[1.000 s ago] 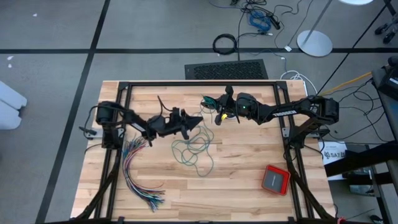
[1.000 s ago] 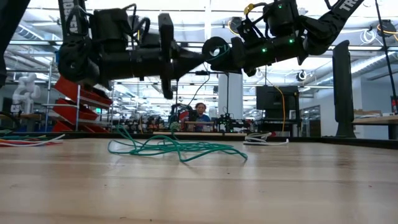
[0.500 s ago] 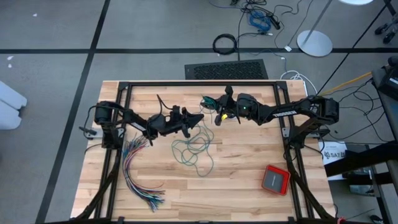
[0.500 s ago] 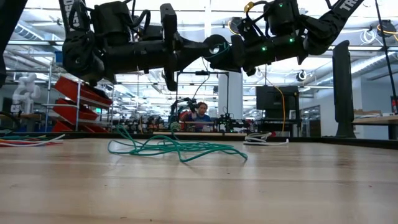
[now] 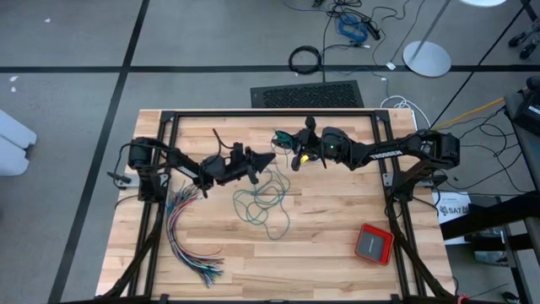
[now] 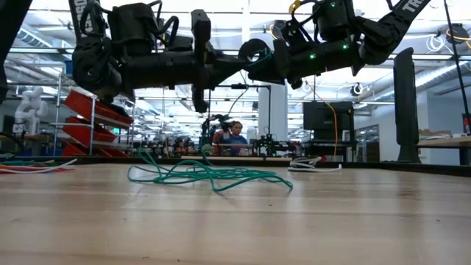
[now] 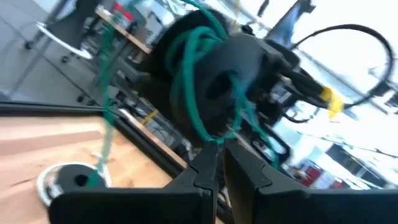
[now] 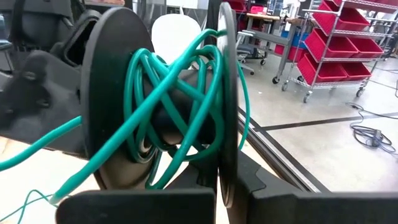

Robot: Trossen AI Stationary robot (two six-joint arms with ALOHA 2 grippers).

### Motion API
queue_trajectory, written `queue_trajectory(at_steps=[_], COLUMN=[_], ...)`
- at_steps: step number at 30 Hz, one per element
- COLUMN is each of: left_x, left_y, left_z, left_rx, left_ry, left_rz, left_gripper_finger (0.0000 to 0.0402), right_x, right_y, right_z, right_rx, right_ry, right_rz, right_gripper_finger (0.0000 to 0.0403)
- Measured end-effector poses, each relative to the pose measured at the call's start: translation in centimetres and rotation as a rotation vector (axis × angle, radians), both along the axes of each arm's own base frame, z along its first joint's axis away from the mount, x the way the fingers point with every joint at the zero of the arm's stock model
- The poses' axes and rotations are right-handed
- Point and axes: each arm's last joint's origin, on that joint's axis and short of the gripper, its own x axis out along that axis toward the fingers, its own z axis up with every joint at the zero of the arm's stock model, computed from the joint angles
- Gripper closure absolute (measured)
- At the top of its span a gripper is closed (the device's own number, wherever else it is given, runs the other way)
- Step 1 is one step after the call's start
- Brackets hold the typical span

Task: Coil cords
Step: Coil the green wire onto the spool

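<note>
A black spool (image 8: 168,106) with two round flanges is held above the table's middle. The teal-green cord (image 8: 180,93) is wound loosely round its core. My right gripper (image 8: 224,186) comes in from the right and is shut on the spool. My left gripper (image 7: 219,152) comes from the left, its fingertips right at the spool's face (image 7: 217,93), and is shut on a strand of the cord. The remaining length of cord (image 5: 266,203) lies in loose tangled loops on the wood below, also in the low view (image 6: 210,175). A strand (image 7: 104,112) hangs from the spool toward it. My left gripper pinches a strand of the teal-green cord (image 7: 216,138) between its two fingertips, just in front of the spool. The fingers come from the table's left, slanting a little upward. The strand runs on into the windings. My right gripper pinches the rim of one spool flange (image 8: 225,163) between its two fingers, roughly level, from the table's right. The spool is lifted clear of the table, its axis level and its flanges upright.
A fanned bundle of many-coloured wires (image 5: 190,241) lies at the near left. A red box (image 5: 374,243) sits at the near right. Black frame rails (image 5: 270,114) border the tabletop. A person (image 6: 235,136) is in the room beyond the table.
My left gripper has rolled and tipped up a little beside the spool, staying shut on the cord. The spool and the loose loops on the table have stayed where they were.
</note>
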Motion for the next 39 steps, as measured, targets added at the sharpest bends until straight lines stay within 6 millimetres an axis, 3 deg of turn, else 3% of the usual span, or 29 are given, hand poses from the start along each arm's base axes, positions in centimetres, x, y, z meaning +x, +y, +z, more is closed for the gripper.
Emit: queue_trajectory(at_steps=[9, 20, 29, 35, 39], left_x=[0.0, 1.8, 1.9, 1.7, 1.6], left_y=[0.9, 0.9, 0.9, -0.2, -1.1], left_z=[0.0, 1.0, 0.8, 0.4, 0.6], left_rx=[-0.012, 0.050, 0.053, 0.253, 0.381], left_ry=[-0.001, 0.036, 0.062, 0.123, 0.262], left_rz=[0.045, -0.003, -0.027, -0.111, -0.083], left_gripper_finger=[0.0372, 0.0372, 0.0372, 0.0372, 0.0372], right_x=[0.1, 0.1, 0.1, 0.1, 0.0], right_y=[0.2, 0.2, 0.2, 0.2, 0.1], right_z=[0.0, 0.1, 0.1, 0.1, 0.1], right_rx=[-0.001, -0.004, -0.005, -0.007, -0.006], right_ry=[-0.004, -0.012, -0.011, -0.009, -0.006], right_rz=[0.005, 0.005, 0.005, 0.006, 0.005], right_gripper_finger=[0.0403, 0.0403, 0.0403, 0.0403, 0.0403])
